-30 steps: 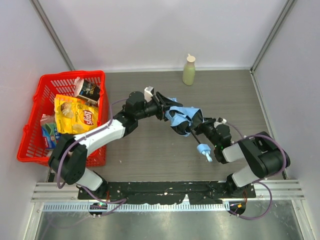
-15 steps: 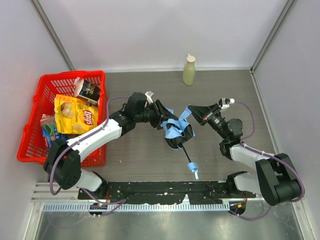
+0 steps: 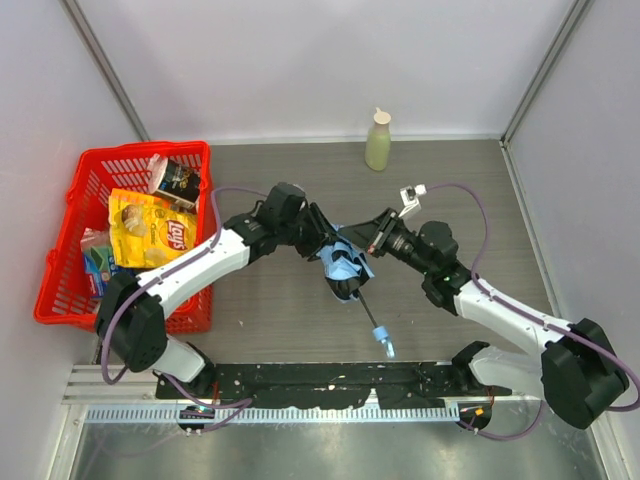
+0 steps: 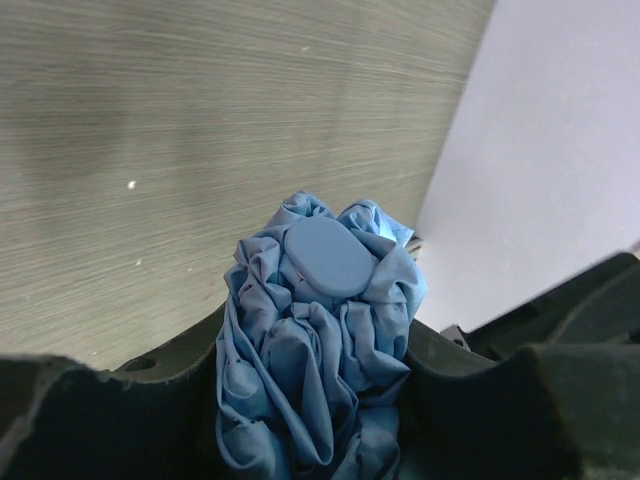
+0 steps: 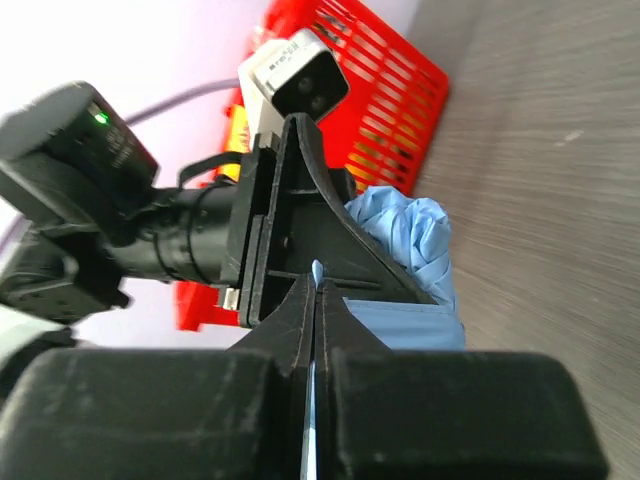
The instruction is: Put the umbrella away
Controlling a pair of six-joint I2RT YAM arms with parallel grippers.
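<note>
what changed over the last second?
The right hand let go of the umbrella at its shaft, swung away, then closed on the strap. The left hand, still gripping the bundled fabric, shifted it left and nearer, so the handle hangs lower. Basket and bottle stayed put.

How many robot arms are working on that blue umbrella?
2. The left arm reaches from the basket side, gripping the umbrella; the right arm comes from the opposite side.

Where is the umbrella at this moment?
In the top view the umbrella is near the middle of the table, right of the basket. The left gripper holds its fabric, and the right gripper pinches it from the right.
</note>
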